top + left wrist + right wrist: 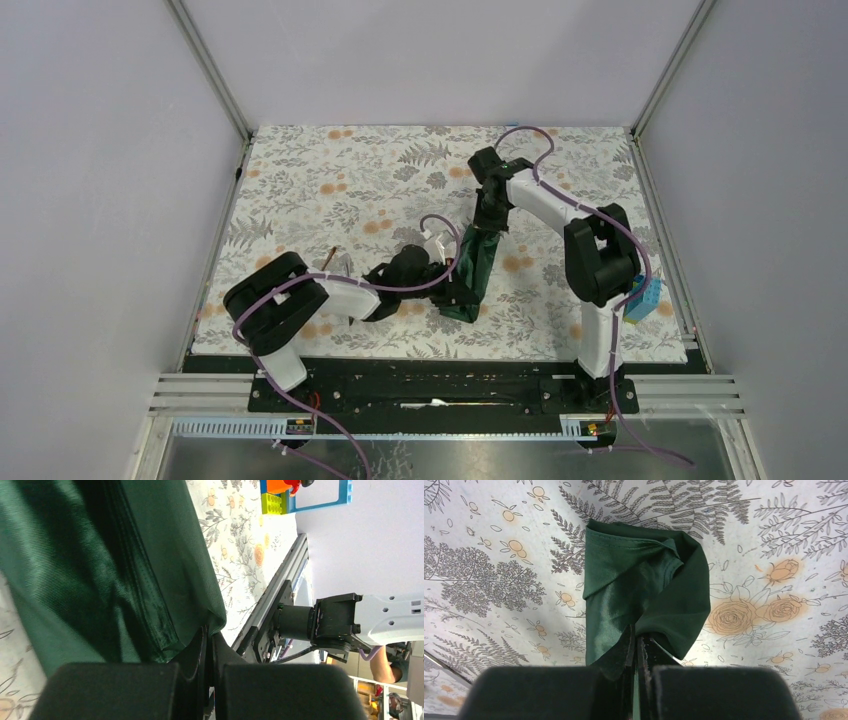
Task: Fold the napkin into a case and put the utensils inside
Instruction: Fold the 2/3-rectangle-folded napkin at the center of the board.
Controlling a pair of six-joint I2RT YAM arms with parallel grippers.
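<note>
Left claw [455, 292] and right claw [490, 224] pinch the napkin [476, 265], long axis near-to-far

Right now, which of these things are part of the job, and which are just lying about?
Part of the job:
- napkin, pinched by the left gripper and the right gripper
- spoon, only its tip showing

Just lying about:
- toy blocks
- tablecloth
</note>
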